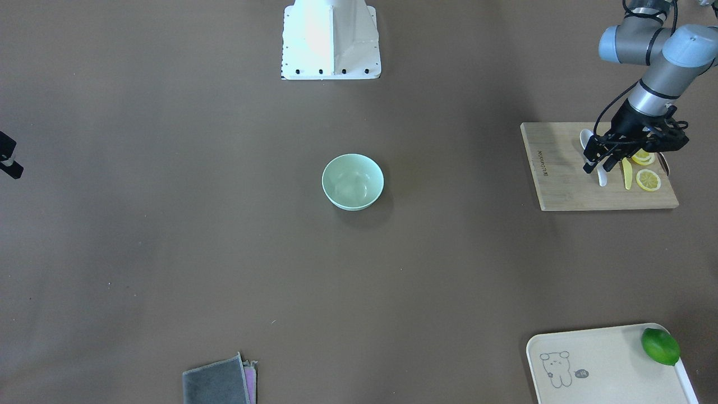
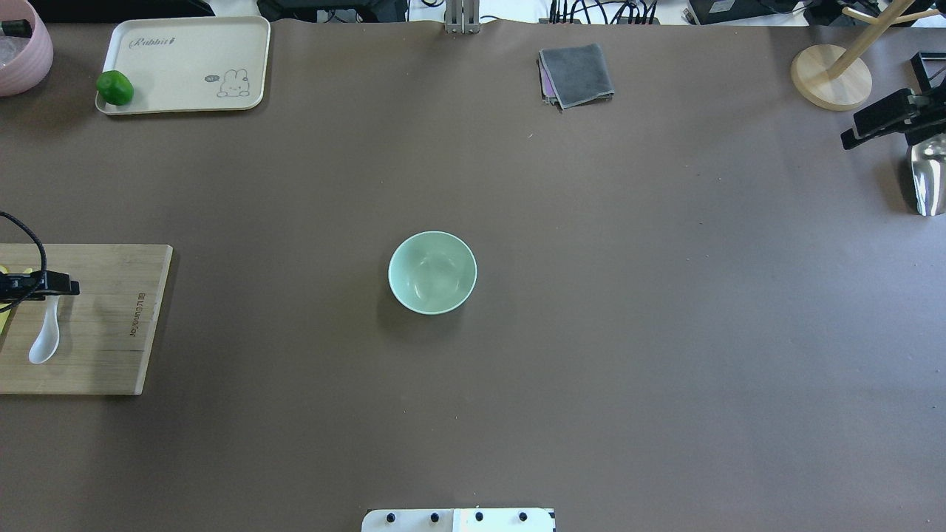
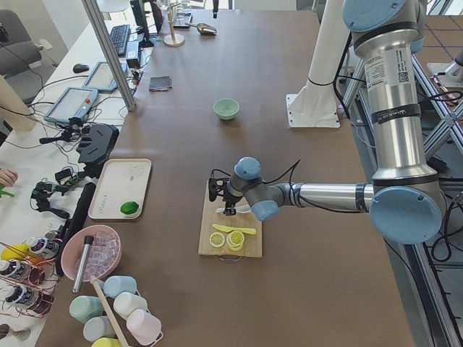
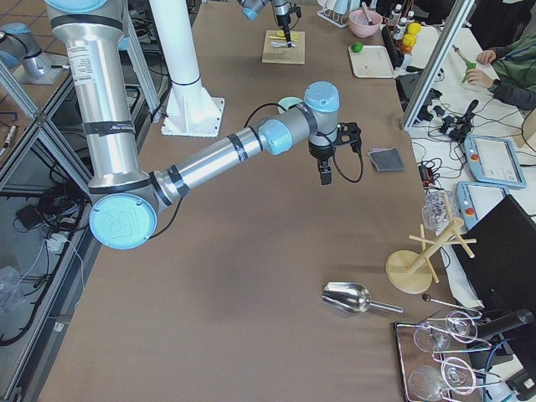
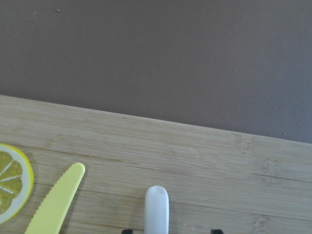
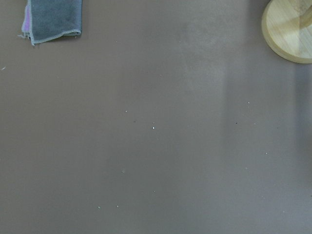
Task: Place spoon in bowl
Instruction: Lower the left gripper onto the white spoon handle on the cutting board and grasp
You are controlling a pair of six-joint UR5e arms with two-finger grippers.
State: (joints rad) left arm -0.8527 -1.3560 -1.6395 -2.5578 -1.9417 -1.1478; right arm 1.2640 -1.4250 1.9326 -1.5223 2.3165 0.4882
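The white spoon (image 1: pixel 587 138) lies on the wooden cutting board (image 1: pixel 561 185) at my left, scoop toward the robot. It also shows in the overhead view (image 2: pixel 44 343). My left gripper (image 1: pixel 598 166) is low over the spoon's handle. In the left wrist view the handle tip (image 5: pixel 157 209) lies between two spread fingertips (image 5: pixel 217 231), so the gripper is open and empty. The mint-green bowl (image 1: pixel 353 182) stands empty at the table's middle (image 2: pixel 432 272), far from the spoon. My right gripper (image 2: pixel 883 120) hovers at the far right edge; I cannot tell whether it is open or closed.
A yellow knife (image 1: pixel 626 174) and lemon slices (image 1: pixel 648 180) lie beside the spoon on the board. A cream tray (image 2: pixel 185 63) holds a lime (image 2: pixel 114 87). A grey cloth (image 2: pixel 576 74), a wooden stand (image 2: pixel 831 74) and a metal scoop (image 2: pixel 927 177) are at the far side.
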